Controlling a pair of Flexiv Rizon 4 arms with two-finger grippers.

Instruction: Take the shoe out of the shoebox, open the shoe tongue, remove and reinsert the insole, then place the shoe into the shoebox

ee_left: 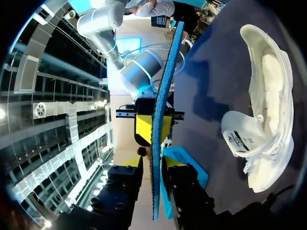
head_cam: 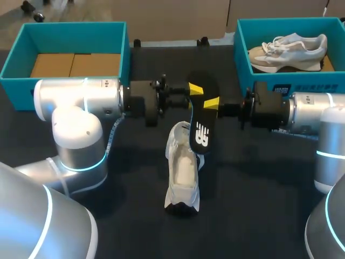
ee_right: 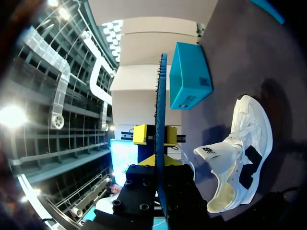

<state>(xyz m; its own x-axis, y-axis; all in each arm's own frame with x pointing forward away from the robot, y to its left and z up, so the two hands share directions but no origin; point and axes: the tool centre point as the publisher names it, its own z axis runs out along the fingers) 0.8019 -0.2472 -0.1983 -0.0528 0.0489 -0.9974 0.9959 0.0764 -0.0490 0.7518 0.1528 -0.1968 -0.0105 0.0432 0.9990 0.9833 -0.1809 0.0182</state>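
Right now I have the black insole (head_cam: 202, 132) standing on edge at the centre of the frame, my left gripper (head_cam: 195, 89) closing on it from the left and my right gripper (head_cam: 211, 102) clenched on it from the right, both near its upper end. The white shoe (head_cam: 183, 172) lies on the dark table (head_cam: 259, 178) at lower centre, opening upward, the insole's lower end at its collar; I cannot tell whether they touch. A teal shoebox (head_cam: 70, 31) at upper left holds cardboard (head_cam: 75, 65), and a second teal shoebox (head_cam: 242, 48) at upper right holds another shoe (head_cam: 288, 51).
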